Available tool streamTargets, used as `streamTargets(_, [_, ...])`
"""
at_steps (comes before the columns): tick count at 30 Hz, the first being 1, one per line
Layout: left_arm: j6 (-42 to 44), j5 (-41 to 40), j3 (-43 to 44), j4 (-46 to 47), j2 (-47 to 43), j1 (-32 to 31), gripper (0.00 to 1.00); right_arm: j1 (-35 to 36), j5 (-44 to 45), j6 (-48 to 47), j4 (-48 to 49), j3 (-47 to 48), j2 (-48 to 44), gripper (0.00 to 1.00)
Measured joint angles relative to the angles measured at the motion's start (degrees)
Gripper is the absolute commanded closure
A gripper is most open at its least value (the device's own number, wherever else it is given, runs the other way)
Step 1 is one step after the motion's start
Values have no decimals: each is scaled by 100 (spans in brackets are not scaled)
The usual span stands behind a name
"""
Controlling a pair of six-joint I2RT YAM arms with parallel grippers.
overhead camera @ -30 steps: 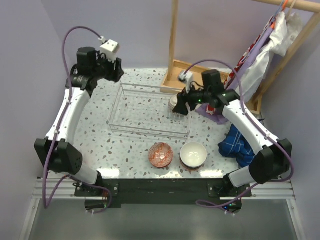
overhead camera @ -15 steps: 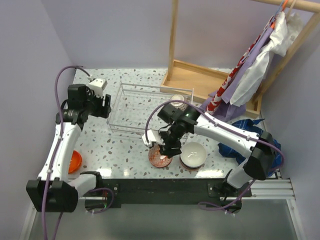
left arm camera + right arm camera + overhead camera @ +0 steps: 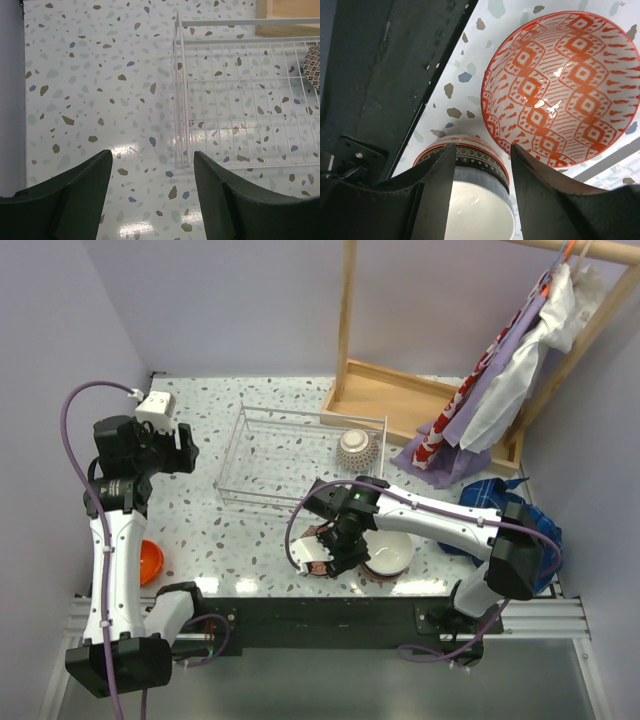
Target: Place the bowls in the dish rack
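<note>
The dish rack (image 3: 290,462) of thin wire stands mid-table; its near left corner shows in the left wrist view (image 3: 182,100). A beige speckled bowl (image 3: 357,448) lies upside down at the rack's right end, apparently inside it, and shows at the edge of the left wrist view (image 3: 313,64). A red-patterned bowl (image 3: 312,558) (image 3: 565,85) and a white bowl (image 3: 390,552) (image 3: 475,205) sit side by side at the front. My right gripper (image 3: 335,545) (image 3: 481,147) is open, low over these two, with the banded rim of the bowl under the white one between its fingers. My left gripper (image 3: 180,452) (image 3: 152,160) is open and empty, left of the rack. An orange bowl (image 3: 149,561) sits at the front left.
A wooden tray-like frame (image 3: 400,400) with upright posts stands at the back right, with hanging cloths (image 3: 520,350) and a blue cloth (image 3: 480,520) beside it. The black base rail (image 3: 320,615) (image 3: 380,75) runs along the table's near edge, close to the front bowls.
My right arm left the speckled bowl at the rack's right end and swung down to the front bowls. My left arm pulled back to the left, uncovering the orange bowl.
</note>
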Motion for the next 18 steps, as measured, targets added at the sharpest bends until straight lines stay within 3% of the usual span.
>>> streamTargets(10, [-149, 299, 2, -2, -70, 398, 28, 109, 286, -7, 605, -514, -9, 55])
streamTargets(13, [-205, 387, 2, -2, -74, 509, 28, 114, 348, -2, 778, -612, -9, 62])
streamTargets(18, [-313, 538, 0, -2, -79, 662, 29, 153, 380, 2, 960, -671, -11, 82])
